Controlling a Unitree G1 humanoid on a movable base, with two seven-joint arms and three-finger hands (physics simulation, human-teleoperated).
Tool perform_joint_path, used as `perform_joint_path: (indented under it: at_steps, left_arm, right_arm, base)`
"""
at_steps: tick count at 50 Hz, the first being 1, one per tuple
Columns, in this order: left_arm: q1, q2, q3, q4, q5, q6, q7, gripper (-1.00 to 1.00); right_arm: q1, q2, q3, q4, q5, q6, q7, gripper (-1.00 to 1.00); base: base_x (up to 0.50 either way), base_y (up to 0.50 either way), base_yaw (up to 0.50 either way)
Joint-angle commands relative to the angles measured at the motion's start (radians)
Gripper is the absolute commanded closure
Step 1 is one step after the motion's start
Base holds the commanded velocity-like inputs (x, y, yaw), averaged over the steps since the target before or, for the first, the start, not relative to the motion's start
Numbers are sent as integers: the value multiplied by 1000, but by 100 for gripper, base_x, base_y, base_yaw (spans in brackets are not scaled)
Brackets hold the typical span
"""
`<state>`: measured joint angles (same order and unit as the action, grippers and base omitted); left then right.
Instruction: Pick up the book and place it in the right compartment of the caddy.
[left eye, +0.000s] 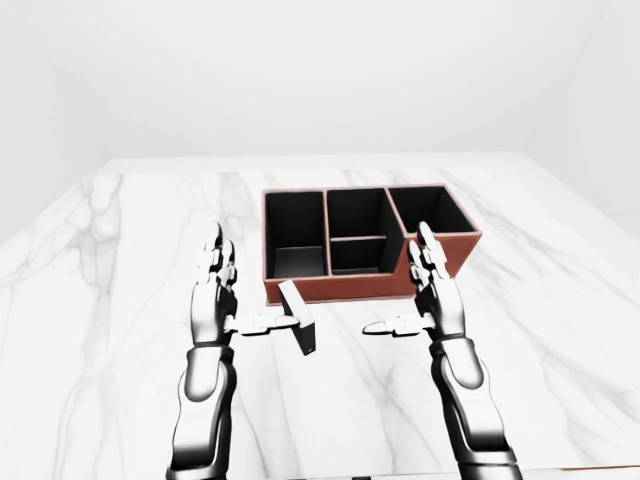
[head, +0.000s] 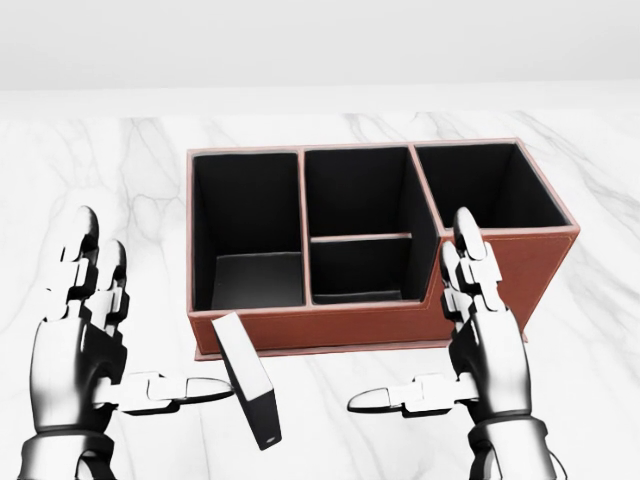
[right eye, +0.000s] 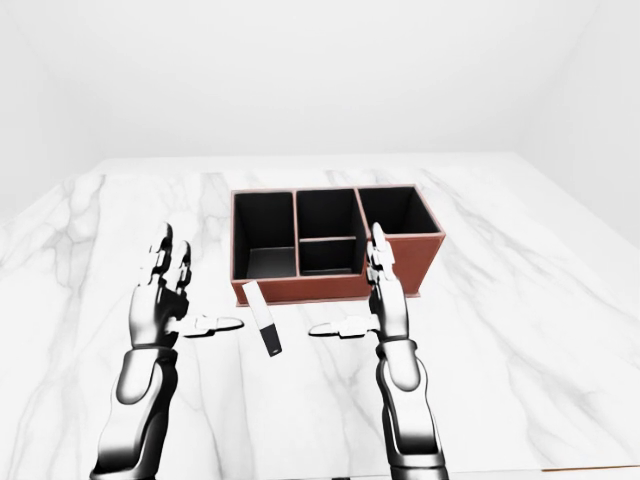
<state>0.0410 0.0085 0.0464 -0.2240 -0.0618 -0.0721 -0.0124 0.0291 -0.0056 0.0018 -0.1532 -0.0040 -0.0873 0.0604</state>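
Left hand (head: 85, 340) low at left in head view, fingers spread and pointing up, thumb sticking out toward book, holding nothing. Right hand (head: 478, 335) low at right, same pose, fingers spread, holding nothing. Book (head: 250, 380) between both hands, thin, mostly white, tilted on white marble table (left eye: 90, 260), near table's middle. Thumb tip close to book; cannot tell if touching. Just past book: brown caddy (head: 520, 265), dark compartments; right one has nothing inside.
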Motion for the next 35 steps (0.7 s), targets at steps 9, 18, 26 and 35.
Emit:
perform_joint_path:
  at_steps: [9,18,26,35]
  left_arm:
    - [1,1,3,-34,9,0,13,-100]
    - [6,0,3,-58,11,20,13,-100]
    - [6,1,4,-57,9,18,11,-100]
    - [7,0,2,-67,11,28,12,-100]
  right_arm:
    - [5,7,17,-11,-7,0,-2,-100]
    - [3,20,55,82,-35,0,-11,-100]
    - [-4,45,112,221,-67,0,-26,-100]
    - [-8,60,148,297,-87,0,-36,-100]
  base:
    - [0,0,0]
    - [0,0,0]
    - [0,0,0]
    - [0,0,0]
